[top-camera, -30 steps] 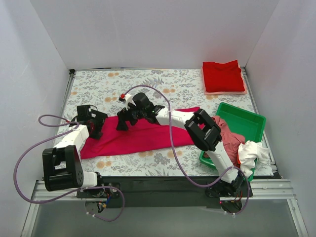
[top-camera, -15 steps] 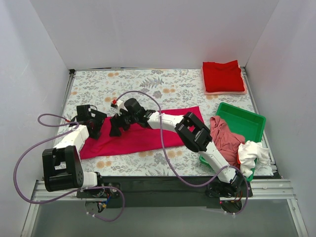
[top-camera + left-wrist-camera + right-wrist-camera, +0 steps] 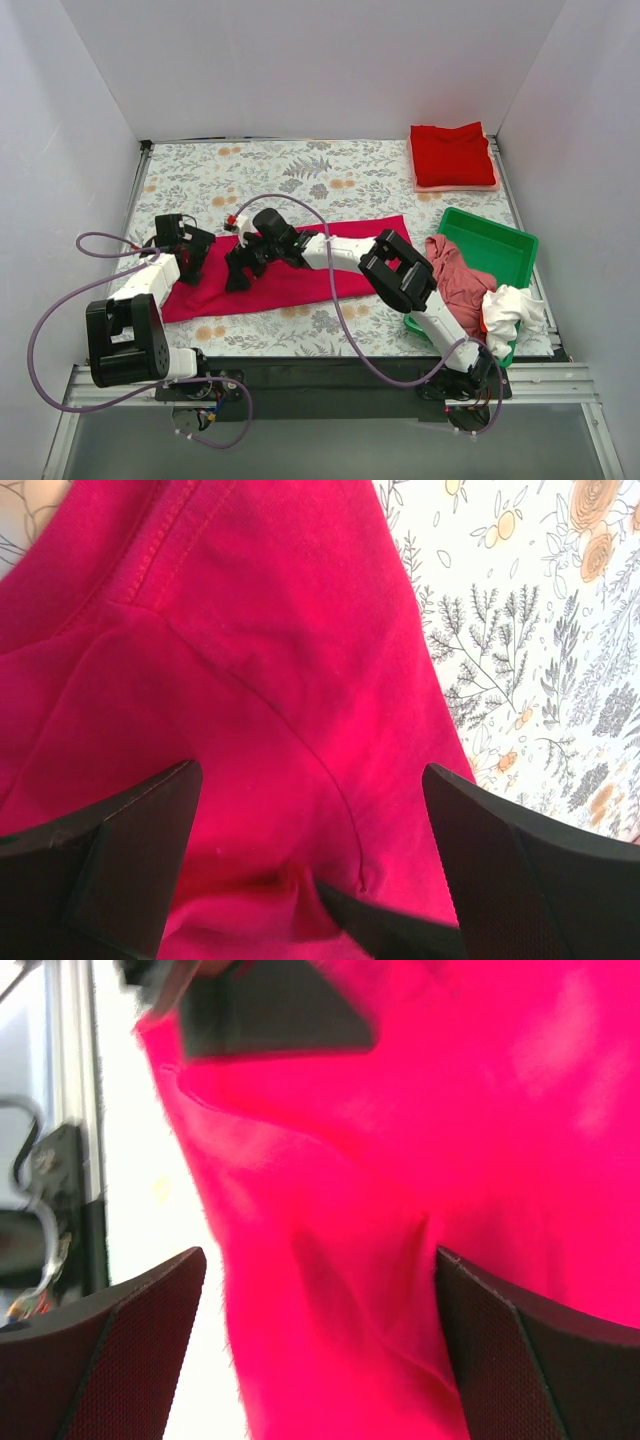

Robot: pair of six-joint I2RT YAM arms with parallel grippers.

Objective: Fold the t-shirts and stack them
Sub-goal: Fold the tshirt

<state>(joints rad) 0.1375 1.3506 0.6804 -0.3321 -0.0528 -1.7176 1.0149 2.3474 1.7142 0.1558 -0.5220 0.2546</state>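
Right now the magenta-crimson t-shirt (image 3: 300,272), soft knit with a stitched seam, is lying as a long flat band across the middle of the top view, on the floral-printed table (image 3: 300,165). At its left end the left gripper (image 3: 192,262) is hovering with jaws spread wide, gripping nothing. Just beside it, the right gripper (image 3: 238,276) is hanging equally wide apart over the same cloth; contact I cannot tell. In the upper right a brighter red tee (image 3: 452,153) is sitting folded square

Counter (image 3: 330,165): floral-print surface, grey and orange. Walls (image 3: 300,60): plain white, three sides. Lighting: even, soft.
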